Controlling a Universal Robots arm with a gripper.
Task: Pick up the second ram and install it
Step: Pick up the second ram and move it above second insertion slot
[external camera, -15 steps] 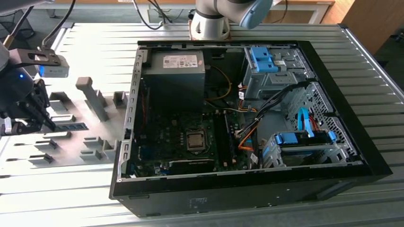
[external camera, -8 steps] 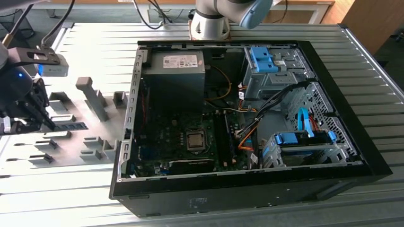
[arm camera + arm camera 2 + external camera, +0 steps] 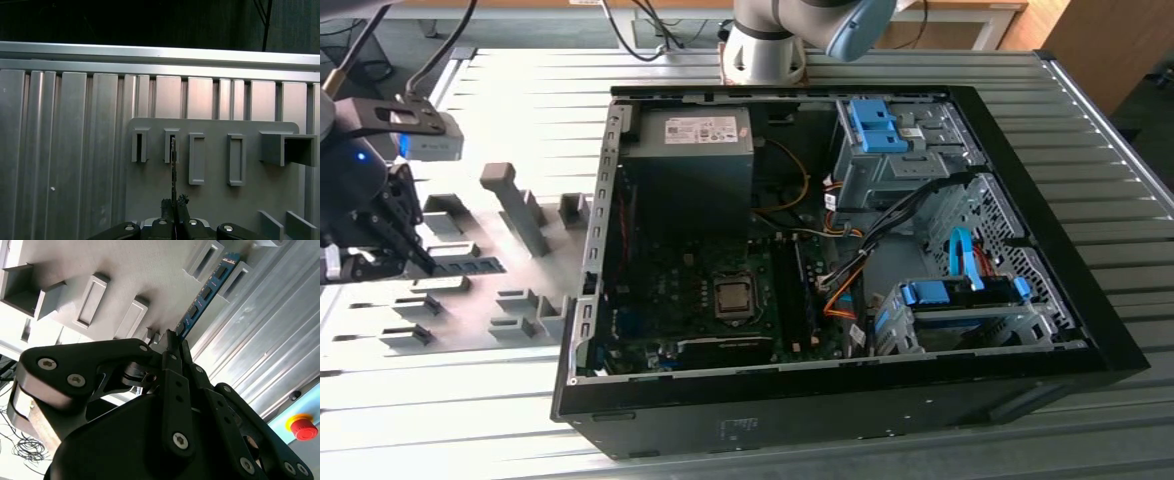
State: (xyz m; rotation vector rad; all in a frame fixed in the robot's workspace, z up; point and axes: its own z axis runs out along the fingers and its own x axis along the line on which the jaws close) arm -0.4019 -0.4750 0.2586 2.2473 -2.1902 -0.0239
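The second ram (image 3: 470,265) is a narrow blue-green stick at the exterior view's left, beside the open computer case (image 3: 854,400). My gripper (image 3: 416,265) is shut on its near end. In the second wrist view the black fingers (image 3: 167,375) meet at the gripper (image 3: 172,337), and the ram (image 3: 205,292) runs out from them with dark chips showing. Its far end lies between two grey holder blocks (image 3: 207,257). The first wrist view shows the ram (image 3: 173,170) edge-on, reaching from the gripper (image 3: 174,202) to a holder slot (image 3: 171,145).
The grey holder plate (image 3: 494,235) carries several blocks, one of them tall (image 3: 507,195). Inside the case are the motherboard (image 3: 720,300), a power supply (image 3: 687,150), orange cables and blue drive cages (image 3: 961,295). A red stop button (image 3: 302,427) sits beyond the edge of the ribbed metal table (image 3: 520,100).
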